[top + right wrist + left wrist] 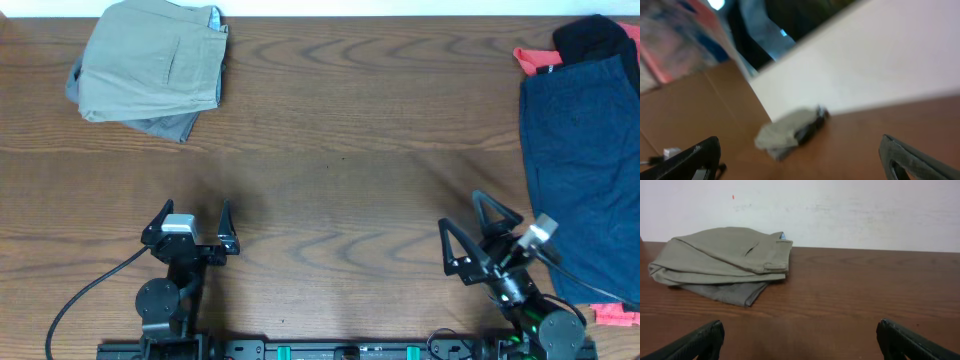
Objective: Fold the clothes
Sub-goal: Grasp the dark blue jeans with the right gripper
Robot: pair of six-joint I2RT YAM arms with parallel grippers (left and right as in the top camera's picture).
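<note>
Folded tan shorts (152, 62) lie on folded grey shorts (168, 124) at the far left of the table; they also show in the left wrist view (722, 255) and, blurred, in the right wrist view (790, 131). Dark navy-blue shorts (582, 165) lie spread at the right edge, over a coral-red piece (535, 58) and a black top (597, 40). My left gripper (193, 226) is open and empty near the front left. My right gripper (462, 228) is open and empty near the front right, just left of the navy shorts.
The brown wooden table (340, 150) runs across the view, with a white wall (850, 210) behind its far edge. A black cable (85, 295) trails from the left arm at the front. Another bit of coral-red fabric (615, 316) shows at the front right corner.
</note>
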